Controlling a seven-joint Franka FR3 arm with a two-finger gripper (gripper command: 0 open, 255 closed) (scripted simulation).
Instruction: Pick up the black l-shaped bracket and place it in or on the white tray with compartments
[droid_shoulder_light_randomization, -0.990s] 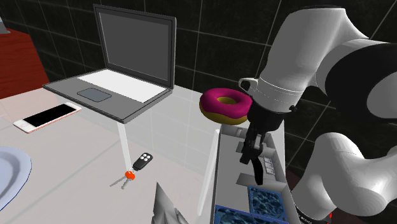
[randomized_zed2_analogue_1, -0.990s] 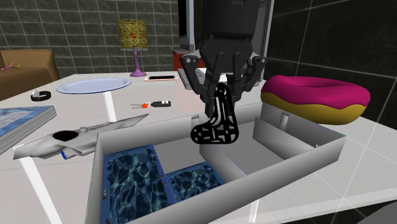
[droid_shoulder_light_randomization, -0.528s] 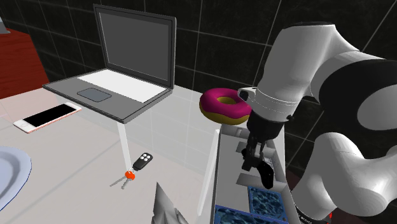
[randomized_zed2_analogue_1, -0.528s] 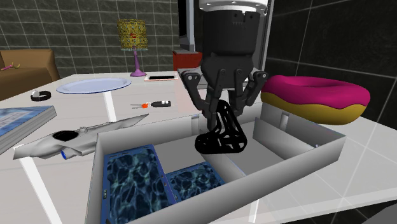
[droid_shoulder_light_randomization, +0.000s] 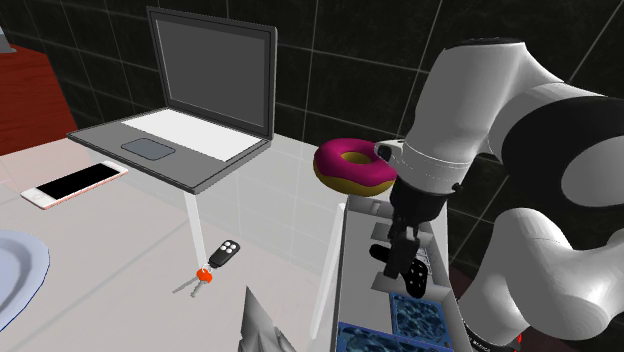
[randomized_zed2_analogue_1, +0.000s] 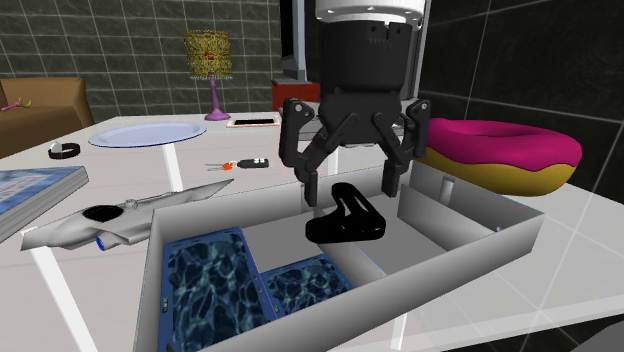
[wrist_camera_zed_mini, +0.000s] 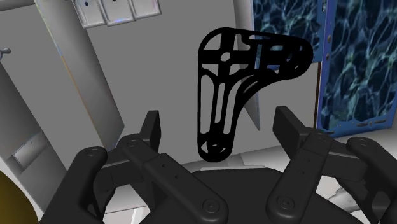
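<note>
I see the fingers (randomized_zed2_analogue_1: 308, 180) of the black gripper (randomized_zed2_analogue_1: 350, 188) spread apart above the black openwork L-shaped bracket (randomized_zed2_analogue_1: 350, 230), which lies untouched inside the white compartmented tray (randomized_zed2_analogue_1: 470, 262).

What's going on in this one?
A white Franka arm is putting a black L-shaped bracket into a compartment tray. At this moment the bracket lies across one of the tray's dividers, beside the blue-patterned compartments. The gripper hovers just above it with its fingers spread wide; the wrist view shows the bracket between them, touching neither. The placing looks done, judging from how things lie.
</note>
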